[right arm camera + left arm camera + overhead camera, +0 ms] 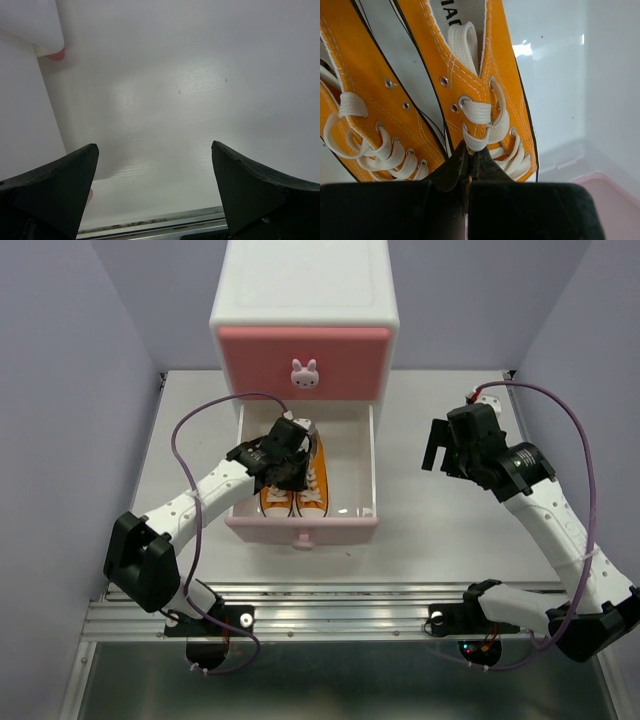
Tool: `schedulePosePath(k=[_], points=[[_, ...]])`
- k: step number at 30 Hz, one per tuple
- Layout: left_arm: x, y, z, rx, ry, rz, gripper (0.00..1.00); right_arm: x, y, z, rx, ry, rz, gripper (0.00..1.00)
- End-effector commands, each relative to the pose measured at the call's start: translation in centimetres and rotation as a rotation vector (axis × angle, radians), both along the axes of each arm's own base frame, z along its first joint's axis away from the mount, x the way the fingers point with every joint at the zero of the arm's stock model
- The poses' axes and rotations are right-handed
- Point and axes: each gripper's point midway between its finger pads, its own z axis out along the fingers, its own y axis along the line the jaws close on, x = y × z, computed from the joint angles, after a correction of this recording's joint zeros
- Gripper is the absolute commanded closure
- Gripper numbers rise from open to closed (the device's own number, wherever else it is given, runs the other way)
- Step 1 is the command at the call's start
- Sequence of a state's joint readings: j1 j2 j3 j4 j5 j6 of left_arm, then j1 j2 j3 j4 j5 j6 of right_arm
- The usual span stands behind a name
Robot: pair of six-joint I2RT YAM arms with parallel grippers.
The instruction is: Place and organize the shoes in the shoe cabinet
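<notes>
Orange sneaker (497, 55), tongue label (455, 12) cropped and unreadable; left fingers (452, 170) closed at its laces (480, 112), right fingers (60, 175) wide apart.

Some black letters (451, 13) sit on a white strip (470, 15) inside one orange shoe (505, 75), up near twelve o'clock in the left wrist view. They look like "IAC", but the picture edge cuts them off.
</notes>
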State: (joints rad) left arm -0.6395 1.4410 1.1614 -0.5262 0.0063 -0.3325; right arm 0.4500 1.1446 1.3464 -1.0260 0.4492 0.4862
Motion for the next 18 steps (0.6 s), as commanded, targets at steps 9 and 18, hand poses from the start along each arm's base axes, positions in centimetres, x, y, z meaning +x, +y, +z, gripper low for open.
schedulePosePath(k=[9,18], points=[[1.3,1.3,1.0,0.055,-0.016,0.073,0.58,-1.1,-1.2,1.3,0.003,-0.046,-0.028,0.0],[1.4,1.0,7.6,-0.057,-0.109,0.109,0.39,-1.0,-1.1,2.4,0.034,-0.089,-0.031,0.0]])
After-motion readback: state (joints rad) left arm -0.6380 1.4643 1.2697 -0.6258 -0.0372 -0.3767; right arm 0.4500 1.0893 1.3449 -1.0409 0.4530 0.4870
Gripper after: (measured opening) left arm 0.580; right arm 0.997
